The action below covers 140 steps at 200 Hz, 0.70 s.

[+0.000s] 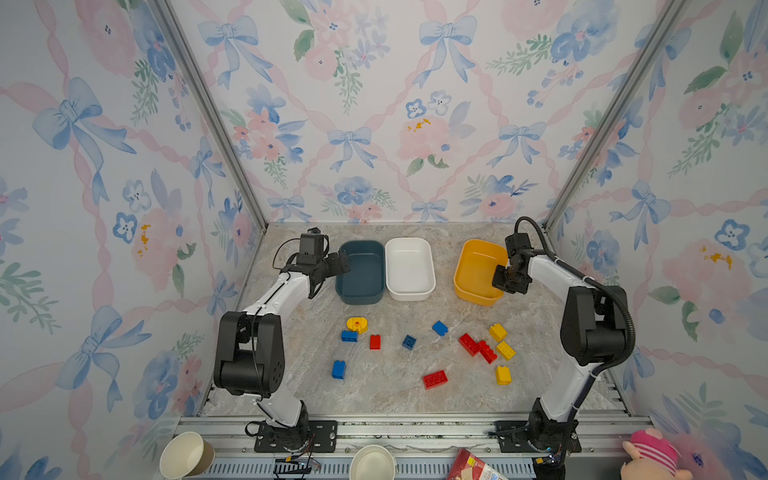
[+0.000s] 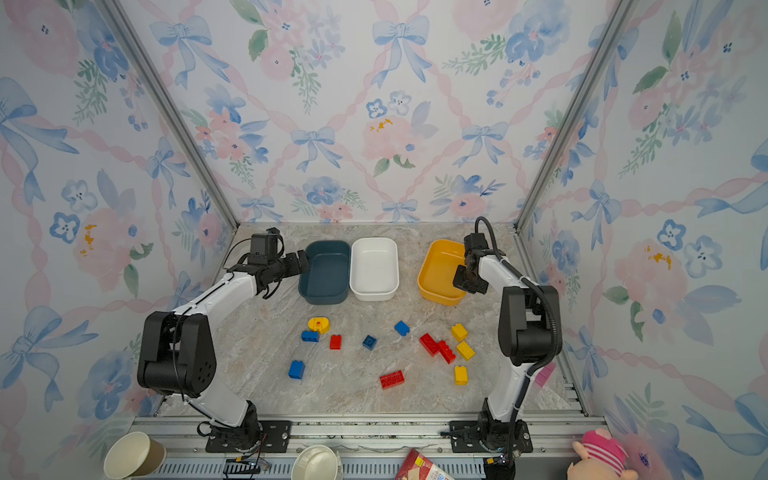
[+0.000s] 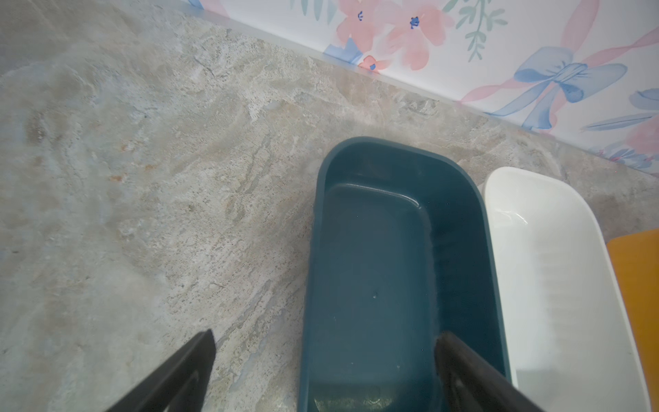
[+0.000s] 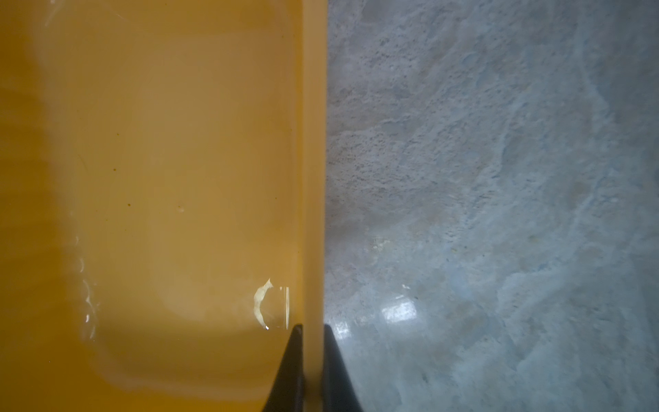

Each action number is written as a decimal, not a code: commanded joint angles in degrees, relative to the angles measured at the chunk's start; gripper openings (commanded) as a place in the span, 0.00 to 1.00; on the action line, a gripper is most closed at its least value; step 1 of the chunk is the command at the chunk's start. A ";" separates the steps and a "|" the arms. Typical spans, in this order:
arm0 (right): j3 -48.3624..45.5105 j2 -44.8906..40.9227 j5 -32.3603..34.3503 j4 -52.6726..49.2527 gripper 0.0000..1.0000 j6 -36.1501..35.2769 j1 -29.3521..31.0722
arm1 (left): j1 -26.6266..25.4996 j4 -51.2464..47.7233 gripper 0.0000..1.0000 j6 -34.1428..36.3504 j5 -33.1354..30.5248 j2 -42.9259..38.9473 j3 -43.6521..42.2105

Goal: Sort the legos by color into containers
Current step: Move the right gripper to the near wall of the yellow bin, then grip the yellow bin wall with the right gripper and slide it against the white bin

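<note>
Three containers stand at the back of the table: a dark blue tub (image 1: 361, 274), a white tub (image 1: 409, 270) and a yellow tub (image 1: 476, 266), all empty. The legos lie loose in front of them: a rounded yellow piece (image 1: 357, 324), blue bricks (image 1: 338, 369), red bricks (image 1: 434, 379) and yellow bricks (image 1: 503, 375). My left gripper (image 3: 326, 335) is open and empty, its jaws straddling the blue tub's (image 3: 385, 249) left wall. My right gripper (image 4: 313, 326) is shut on the yellow tub's (image 4: 160, 178) right rim, one finger inside and one outside.
Two paper cups (image 1: 187, 455) (image 1: 372, 463), a red packet (image 1: 473, 465) and a pink plush toy (image 1: 652, 455) sit by the front rail, off the table. Flowered walls close in the back and both sides. The white tub (image 3: 556, 267) touches the blue one.
</note>
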 commanded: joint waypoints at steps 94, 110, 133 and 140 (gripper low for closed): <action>9.08 7.33 -1.79 -1.87 0.00 -15.04 4.13 | 0.71 0.17 0.98 0.83 1.51 -2.03 -1.56; 9.90 7.78 -1.65 -2.00 0.00 -16.50 4.93 | 0.95 0.18 0.98 0.91 1.69 -2.26 -1.74; 10.90 8.62 -1.99 -2.40 0.00 -17.82 5.84 | 1.22 0.18 0.98 1.01 1.85 -2.42 -1.80; 11.16 8.87 -2.24 -2.53 0.00 -18.18 5.96 | 1.28 0.14 0.98 1.01 1.99 -2.57 -1.87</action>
